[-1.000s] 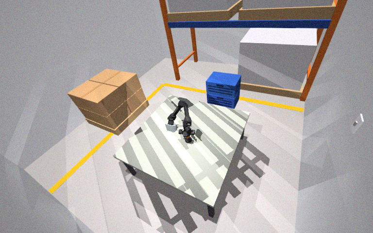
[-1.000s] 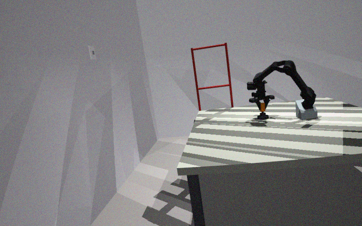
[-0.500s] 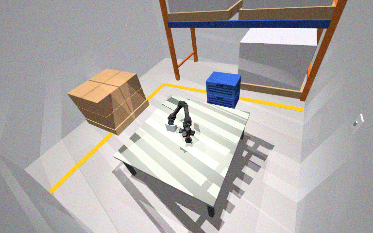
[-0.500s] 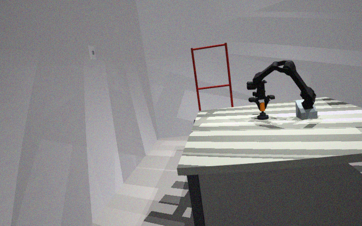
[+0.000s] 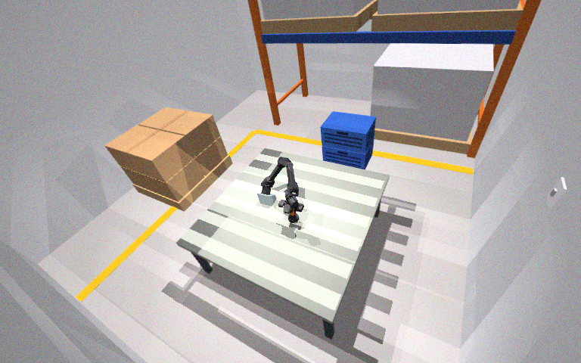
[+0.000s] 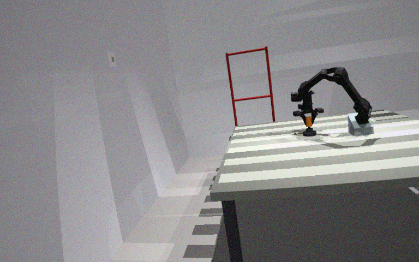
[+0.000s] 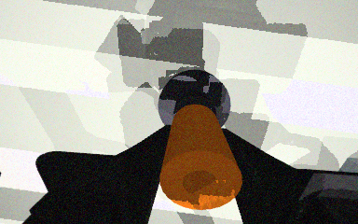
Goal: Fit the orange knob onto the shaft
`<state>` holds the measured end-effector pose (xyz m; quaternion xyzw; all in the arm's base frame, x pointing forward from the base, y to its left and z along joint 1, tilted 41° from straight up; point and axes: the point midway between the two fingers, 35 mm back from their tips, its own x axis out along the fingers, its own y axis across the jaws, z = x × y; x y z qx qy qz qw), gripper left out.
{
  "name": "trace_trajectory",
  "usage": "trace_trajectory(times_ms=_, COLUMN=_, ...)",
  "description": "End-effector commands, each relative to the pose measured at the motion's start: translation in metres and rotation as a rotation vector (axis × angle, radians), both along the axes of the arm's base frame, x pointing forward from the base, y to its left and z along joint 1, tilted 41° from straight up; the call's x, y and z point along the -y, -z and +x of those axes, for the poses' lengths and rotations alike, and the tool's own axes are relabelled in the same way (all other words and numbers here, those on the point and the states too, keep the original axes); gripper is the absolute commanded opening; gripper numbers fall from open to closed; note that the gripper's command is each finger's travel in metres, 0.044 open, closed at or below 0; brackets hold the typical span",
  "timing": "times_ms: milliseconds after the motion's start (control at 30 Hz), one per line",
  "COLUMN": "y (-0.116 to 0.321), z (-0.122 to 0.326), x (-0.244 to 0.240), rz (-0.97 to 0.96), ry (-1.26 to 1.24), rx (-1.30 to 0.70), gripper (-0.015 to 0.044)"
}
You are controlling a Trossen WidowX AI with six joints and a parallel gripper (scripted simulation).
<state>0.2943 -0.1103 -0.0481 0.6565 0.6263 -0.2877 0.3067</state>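
Note:
The orange knob (image 6: 309,121) (image 7: 198,140) is upright between the fingers of my gripper (image 6: 309,122), which is shut on it. In the wrist view its round top with a dark recess faces the camera. The dark round pedestal (image 5: 293,218) (image 6: 309,133) (image 7: 168,95) stands on the table directly below the knob. In the exterior view a short dark piece of the shaft shows between the knob's lower end and the pedestal, so the knob sits above the pedestal's base. Whether the shaft's tip is inside the hole cannot be seen. The shaft's flat side is hidden.
The arm's pale blue-grey base block (image 5: 266,199) (image 6: 355,125) stands on the striped-lit table (image 5: 274,261) (image 6: 277,172). Blue crates (image 5: 347,137), stacked cartons (image 5: 166,153) and a shelf rack stand on the floor beyond the table. A red frame (image 6: 268,73) stands behind it.

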Motion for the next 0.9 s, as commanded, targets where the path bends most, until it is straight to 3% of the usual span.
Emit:
trace_trajectory(times_ms=0, y=0.001, z=0.0, x=-0.0006, rz=0.001, ry=0.006, rx=0.0, gripper=0.0)
trace_trajectory(times_ms=467, y=-0.0021, z=-0.0021, x=0.0036, rz=0.001, ry=0.006, rx=0.0, gripper=0.0)
trace_trajectory(times_ms=867, y=-0.0008, z=0.0, x=0.003, rz=0.012, ry=0.166, rx=-0.136, gripper=0.0)
